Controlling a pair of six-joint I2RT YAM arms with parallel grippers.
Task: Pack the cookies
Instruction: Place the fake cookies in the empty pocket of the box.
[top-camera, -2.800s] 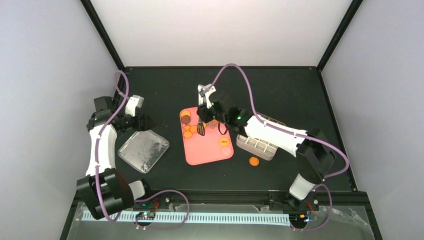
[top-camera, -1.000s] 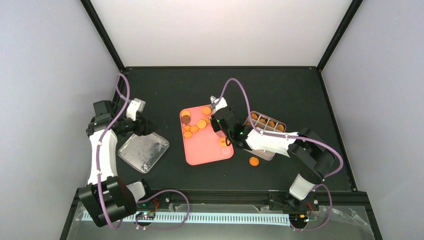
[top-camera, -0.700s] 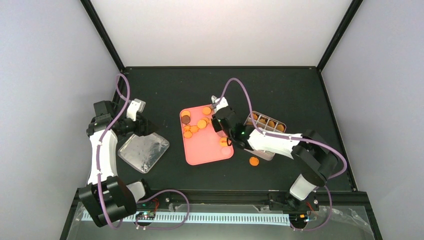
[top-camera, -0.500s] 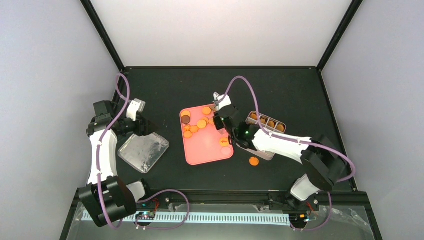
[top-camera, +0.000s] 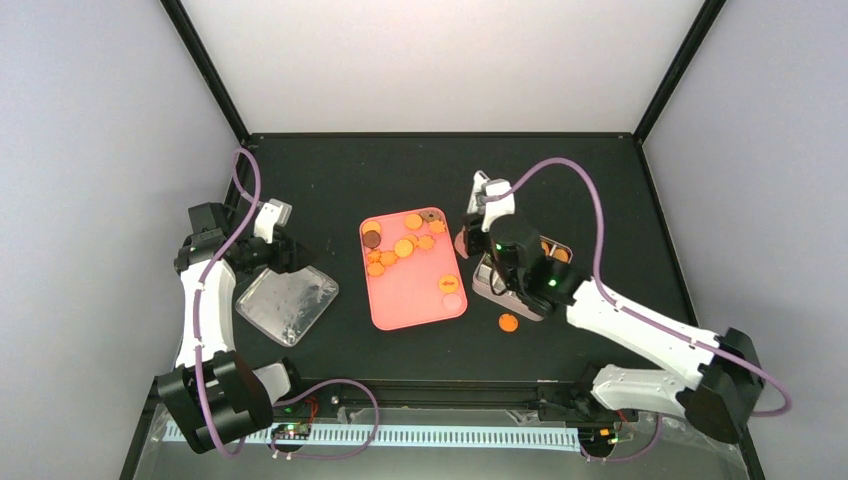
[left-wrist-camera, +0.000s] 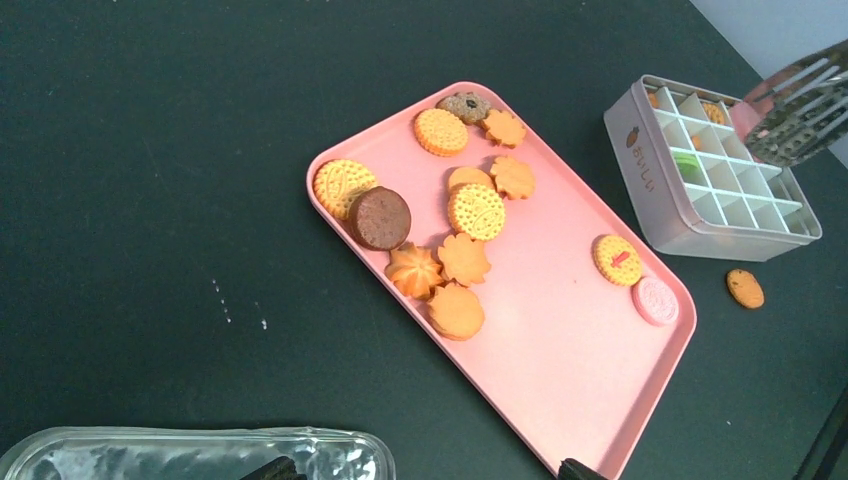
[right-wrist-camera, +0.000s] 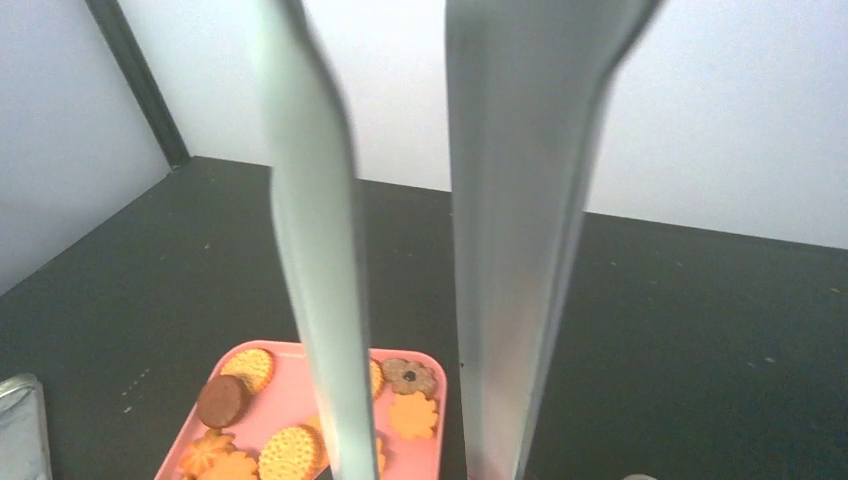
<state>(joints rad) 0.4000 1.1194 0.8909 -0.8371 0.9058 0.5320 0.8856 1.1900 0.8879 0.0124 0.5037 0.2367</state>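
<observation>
Several cookies (top-camera: 400, 245) (left-wrist-camera: 470, 210) (right-wrist-camera: 290, 450), mostly orange with one dark brown, lie on the pink tray (top-camera: 415, 300) (left-wrist-camera: 560, 370). A yellow and a pink cookie sit near its right edge. One orange cookie (top-camera: 508, 322) (left-wrist-camera: 745, 288) lies loose on the table. My right gripper (top-camera: 487, 212) is shut on the metal tongs (left-wrist-camera: 800, 100) (right-wrist-camera: 510, 250), whose tips hang over the gap between the tray and the grid box (top-camera: 497, 288) (left-wrist-camera: 700, 215). A pinkish bit shows at the tips; I cannot tell what it is. My left gripper (top-camera: 290, 250) (left-wrist-camera: 425, 470) is open and holds nothing.
A clear plastic lid (top-camera: 287, 300) (left-wrist-camera: 190, 455) lies on the black table left of the tray, under my left gripper. The grid box holds a few orange cookies and a green one. Black frame posts and pale walls ring the table.
My right arm has swung right, carrying the tongs from over the tray's top edge to above the gap between the tray and the grid box. The left arm and the cookies on the tray have not moved.
</observation>
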